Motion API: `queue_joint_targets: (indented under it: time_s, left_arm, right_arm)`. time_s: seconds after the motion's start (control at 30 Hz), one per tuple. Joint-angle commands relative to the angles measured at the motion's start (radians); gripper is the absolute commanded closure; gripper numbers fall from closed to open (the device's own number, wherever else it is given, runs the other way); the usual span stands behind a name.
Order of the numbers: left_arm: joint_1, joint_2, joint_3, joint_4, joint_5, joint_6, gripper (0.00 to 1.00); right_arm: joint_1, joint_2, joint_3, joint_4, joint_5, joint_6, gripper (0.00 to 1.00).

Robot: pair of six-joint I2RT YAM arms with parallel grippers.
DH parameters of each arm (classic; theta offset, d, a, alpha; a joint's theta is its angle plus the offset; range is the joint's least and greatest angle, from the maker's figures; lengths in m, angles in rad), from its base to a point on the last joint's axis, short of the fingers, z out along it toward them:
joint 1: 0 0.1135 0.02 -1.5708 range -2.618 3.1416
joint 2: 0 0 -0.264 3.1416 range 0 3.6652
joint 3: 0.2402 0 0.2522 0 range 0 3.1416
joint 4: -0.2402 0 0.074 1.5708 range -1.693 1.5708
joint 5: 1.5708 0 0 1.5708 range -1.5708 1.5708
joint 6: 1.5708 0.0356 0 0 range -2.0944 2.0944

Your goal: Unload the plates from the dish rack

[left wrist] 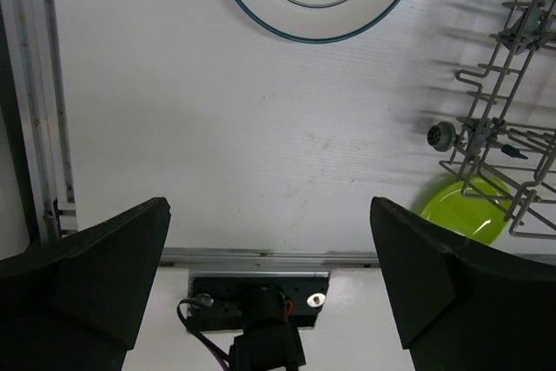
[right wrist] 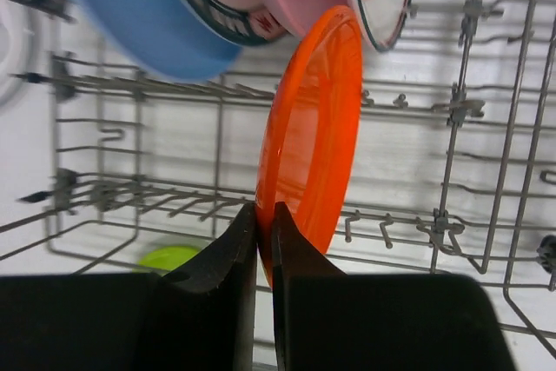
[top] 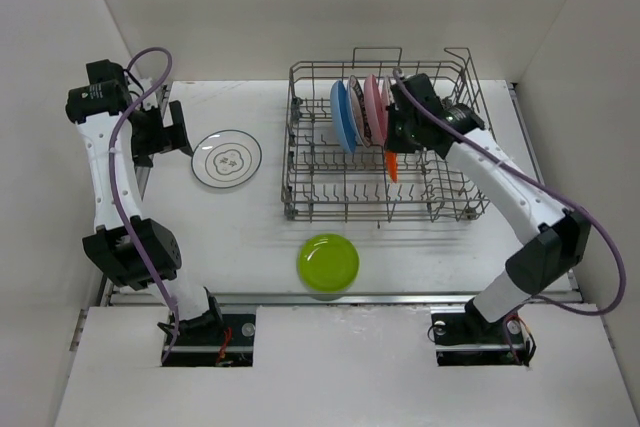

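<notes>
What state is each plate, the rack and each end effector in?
dish rack: on table, partly loaded
right end effector: shut on orange plate rim
left end effector: open, empty
orange plate: upright over rack, gripped
blue plate: standing in rack
pink plate: standing in rack
white ringed plate: flat on table
yellow-green plate: flat on table

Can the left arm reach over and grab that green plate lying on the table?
Probably yes. The green plate lies flat on the table in front of the dish rack, nothing stands between it and the open left gripper, and the right gripper is over the rack pinching the orange plate.
</notes>
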Motion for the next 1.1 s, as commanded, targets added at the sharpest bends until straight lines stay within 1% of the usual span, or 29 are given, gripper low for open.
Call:
queue_joint_targets:
  time_s: [0.0,0.07,0.27,0.37,0.43,0.5,0.63,0.67,0.73,0.77,0.87,0.9,0.97,1.0,1.07]
  left_arm:
    - [0.005,-0.014,0.042,0.026,-0.019,0.025,0.0]
    - [0.005,0.004,0.076,0.004,-0.008,0.025,0.0]
    - [0.005,0.037,0.122,-0.014,0.001,0.016,0.0]
    - [0.005,0.046,0.133,-0.025,0.001,0.016,0.0]
    - [0.005,0.046,0.109,-0.016,0.001,0.016,0.0]
    - [0.005,0.046,0.099,-0.016,0.001,0.007,0.0]
    - [0.005,0.046,0.129,-0.025,0.022,-0.003,0.0]
    - [0.005,0.046,0.142,-0.025,0.022,-0.003,0.0]
    - [0.005,0.046,0.153,-0.034,0.022,-0.003,0.0]
    - [0.005,0.055,0.164,-0.034,0.022,-0.012,0.0]
    - [0.005,0.055,0.164,-0.034,0.022,-0.012,0.0]
    - [0.005,0.055,0.164,-0.034,0.022,-0.012,0.0]
    - [0.005,0.043,0.155,-0.043,0.034,-0.012,0.0]
    - [0.005,0.043,0.155,-0.043,0.035,-0.012,0.0]
    - [0.005,0.034,0.155,-0.043,0.035,-0.012,0.0]
  right_arm:
    - [-0.007,-0.14,0.081,-0.001,0.096,-0.064,1.0]
    - [-0.007,-0.16,0.072,-0.001,0.084,-0.073,1.0]
    - [-0.007,-0.307,0.005,0.033,0.041,-0.089,1.0]
    - [0.058,-0.364,-0.034,0.033,0.032,-0.129,1.0]
    - [0.093,-0.399,-0.078,0.033,0.032,-0.138,1.0]
    - [0.113,-0.414,-0.089,0.033,0.01,-0.138,1.0]
    - [0.199,-0.445,-0.098,0.033,-0.03,-0.116,1.0]
    - [0.249,-0.46,-0.109,0.033,-0.051,-0.106,1.0]
    - [0.303,-0.474,-0.121,0.033,-0.094,-0.084,1.0]
    - [0.361,-0.488,-0.145,0.045,-0.131,-0.07,1.0]
    - [0.456,-0.509,-0.176,0.077,-0.149,-0.003,1.0]
    - [0.523,-0.509,-0.196,0.091,-0.175,0.017,1.0]
    - [0.582,-0.477,-0.196,0.082,-0.176,0.031,1.0]
    - [0.634,-0.46,-0.196,0.056,-0.162,0.031,1.0]
    - [0.677,-0.402,-0.196,0.029,-0.121,0.055,1.0]
